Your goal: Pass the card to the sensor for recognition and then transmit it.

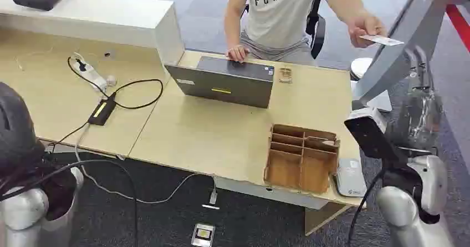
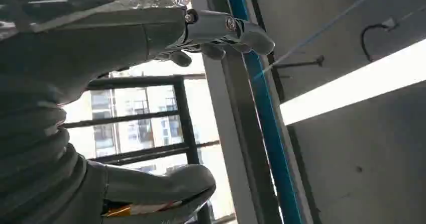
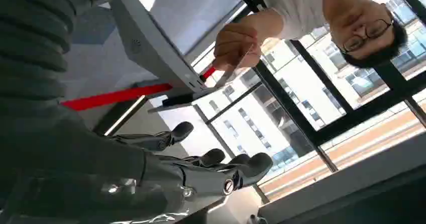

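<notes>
Wooden organizer (image 1: 302, 157) on tan desk (image 1: 188, 130)

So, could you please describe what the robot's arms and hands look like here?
The right arm is silver and rounded, with a black joint ring, a black cable alongside and clear plastic wrap higher up. The right hand has dark metallic fingers with a visible screw, behind a grey ribbed cover. The left hand has a thick grey thumb and silver screwed fingers.

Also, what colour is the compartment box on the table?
Brown wood; the compartment box shows best in the head view.
</notes>
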You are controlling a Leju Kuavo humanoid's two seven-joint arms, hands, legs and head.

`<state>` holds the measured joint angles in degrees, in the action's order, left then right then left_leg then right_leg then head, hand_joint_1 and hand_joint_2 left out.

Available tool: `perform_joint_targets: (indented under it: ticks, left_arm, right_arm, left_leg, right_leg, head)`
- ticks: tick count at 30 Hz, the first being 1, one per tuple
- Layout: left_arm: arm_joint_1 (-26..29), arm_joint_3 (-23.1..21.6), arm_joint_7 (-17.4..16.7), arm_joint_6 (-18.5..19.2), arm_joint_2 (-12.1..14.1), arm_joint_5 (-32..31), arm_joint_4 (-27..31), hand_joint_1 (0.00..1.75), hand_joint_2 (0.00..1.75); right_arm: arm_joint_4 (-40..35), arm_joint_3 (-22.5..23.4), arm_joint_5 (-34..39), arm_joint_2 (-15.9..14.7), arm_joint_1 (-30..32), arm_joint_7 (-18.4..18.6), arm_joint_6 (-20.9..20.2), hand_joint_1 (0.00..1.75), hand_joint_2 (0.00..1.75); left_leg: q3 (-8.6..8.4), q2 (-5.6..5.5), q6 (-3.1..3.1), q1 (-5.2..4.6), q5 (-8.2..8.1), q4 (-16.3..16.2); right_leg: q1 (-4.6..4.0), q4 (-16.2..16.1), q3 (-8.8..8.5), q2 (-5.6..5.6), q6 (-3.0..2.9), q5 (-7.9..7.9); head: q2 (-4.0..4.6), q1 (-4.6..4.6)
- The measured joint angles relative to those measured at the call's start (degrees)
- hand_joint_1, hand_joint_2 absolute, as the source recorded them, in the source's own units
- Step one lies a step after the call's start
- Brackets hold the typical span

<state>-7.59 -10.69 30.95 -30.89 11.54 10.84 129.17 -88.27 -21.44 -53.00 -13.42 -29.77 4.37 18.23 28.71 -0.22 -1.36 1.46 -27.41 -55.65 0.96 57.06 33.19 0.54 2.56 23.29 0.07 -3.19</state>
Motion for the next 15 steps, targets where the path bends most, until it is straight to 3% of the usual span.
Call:
perform_joint_targets:
  ticks: [6, 15]
  left_arm:
    - [-3.65, -2.38, 0.07, 4.96, -0.48, 1.16, -2.64, 0.00, 1.75]
    - [-6.59, -4.05, -0.22, 6.60, -1.03, 1.58, -4.76, 0.00, 1.75]
  right_arm:
    - [11.85, -2.86, -3.37, 0.39, -7.08, -0.22, -2.43, 0.00, 1.75]
    - [22.65, -5.97, -4.72, 1.55, -10.85, -0.22, -2.41, 0.00, 1.75]
  left_leg:
    - [0.03, -0.05, 0.00, 0.00, 0.01, -0.01]
    - [0.06, -0.05, 0.00, 0.01, 0.00, -0.01]
  right_leg:
    - [0.00, 0.01, 0.00, -0.02, 0.00, -0.01]
    - [-0.01, 0.02, 0.03, -0.02, -0.01, -0.01]
  head:
    - [0.00, 0.02]
    - [0.00, 0.00]
